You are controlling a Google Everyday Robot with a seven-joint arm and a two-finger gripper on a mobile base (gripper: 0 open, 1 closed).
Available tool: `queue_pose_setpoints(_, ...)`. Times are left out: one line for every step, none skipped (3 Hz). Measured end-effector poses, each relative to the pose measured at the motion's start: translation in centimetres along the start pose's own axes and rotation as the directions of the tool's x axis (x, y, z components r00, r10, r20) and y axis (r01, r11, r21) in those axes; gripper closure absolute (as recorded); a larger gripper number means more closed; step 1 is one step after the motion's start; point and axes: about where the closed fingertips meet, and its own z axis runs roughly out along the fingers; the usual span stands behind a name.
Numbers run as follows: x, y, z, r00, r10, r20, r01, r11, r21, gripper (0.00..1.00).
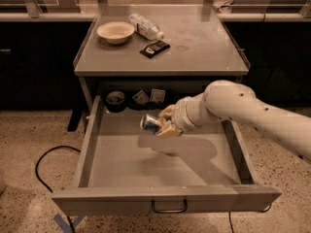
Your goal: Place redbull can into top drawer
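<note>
Redbull can (151, 123) lies tilted sideways, clamped in the tool (164, 122), held above the floor of the open top drawer (126, 166)

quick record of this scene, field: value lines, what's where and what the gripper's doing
top drawer: pulled open, loop handle in front, small items at the back
redbull can: on its side, held above the drawer floor
gripper: over the drawer's middle, jaws shut on the can
cabinet top: bowl, water bottle lying down, dark packet
</note>
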Motion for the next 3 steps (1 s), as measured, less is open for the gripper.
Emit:
queue_pose_setpoints(3.6,1.7,4.5,0.998,0.043,-0.035,-0.045,0.9984,-0.036,1.00)
queue_pose_setpoints(6.6,2.9,7.9,0.994,0.081,-0.073,-0.087,0.9927,-0.083,1.00)
queue_pose_setpoints(6.9,3.1,8.2,0.993,0.085,-0.076,-0.092,0.9918,-0.089,0.81)
